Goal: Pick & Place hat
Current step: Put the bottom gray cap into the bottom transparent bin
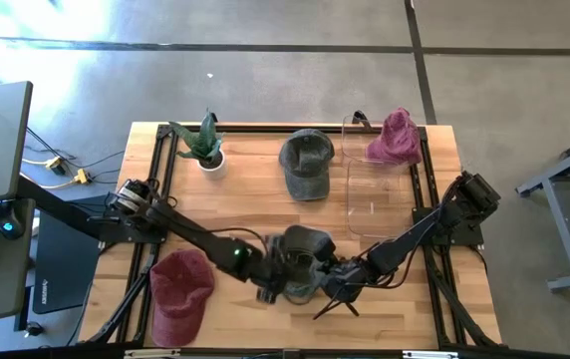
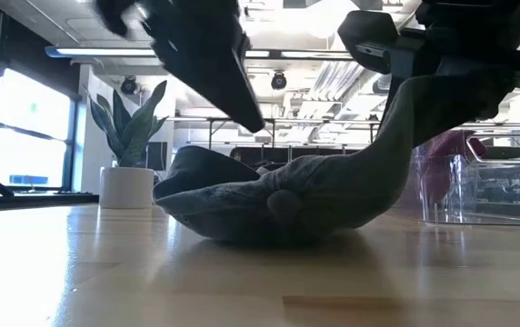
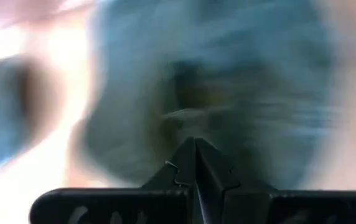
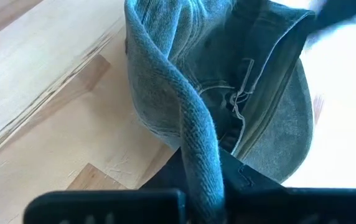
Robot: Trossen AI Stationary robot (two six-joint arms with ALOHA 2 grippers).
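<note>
**Two grippers at the grey hat**

The grey hat [image 1: 303, 261] lies just front-left of the clear bin [image 1: 377, 189]. The right gripper [image 4: 200, 180] is clamped on its rim, probably to lift it binward. The left gripper [image 1: 270, 284], fingers together, moves just above it, not touching it.

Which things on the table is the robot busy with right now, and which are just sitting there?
Busy with:
- grey hat at the front
- right gripper, shut on its edge
- left gripper, shut, at the hat
- clear bin, probably where it goes

Just sitting:
- red hat
- second grey hat
- pink hat
- potted plant
</note>
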